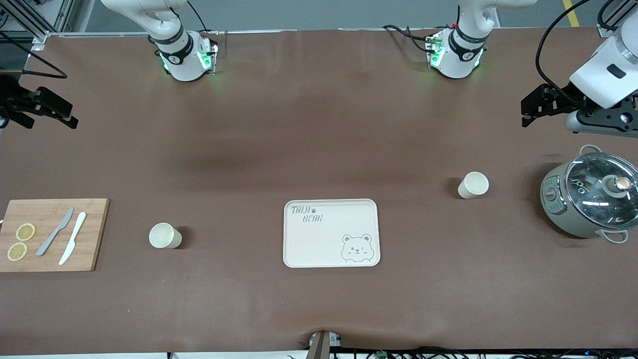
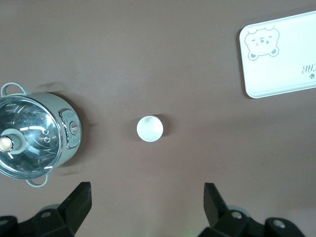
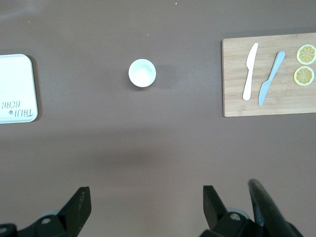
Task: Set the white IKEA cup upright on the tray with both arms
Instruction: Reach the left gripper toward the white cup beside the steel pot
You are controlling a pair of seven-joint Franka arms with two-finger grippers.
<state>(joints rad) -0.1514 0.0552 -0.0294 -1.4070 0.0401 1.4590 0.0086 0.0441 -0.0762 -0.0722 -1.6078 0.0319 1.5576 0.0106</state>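
Observation:
Two white cups stand upright on the brown table. One cup [image 1: 473,185] [image 2: 149,128] is toward the left arm's end, the other cup [image 1: 165,236] [image 3: 142,73] toward the right arm's end. Between them lies the cream tray [image 1: 324,239] [image 2: 281,74] [image 3: 15,79], with nothing on it. My left gripper [image 1: 529,110] [image 2: 146,192] hangs open, high over the table beside the pot, holding nothing. At the other end of the table my right gripper [image 1: 67,115] [image 3: 146,193] is also open and empty, well above the surface.
A grey pot with a glass lid [image 1: 590,197] [image 2: 34,136] stands at the left arm's end, beside its cup. A wooden cutting board [image 1: 50,252] [image 3: 232,79] with two knives and two lemon slices lies at the right arm's end.

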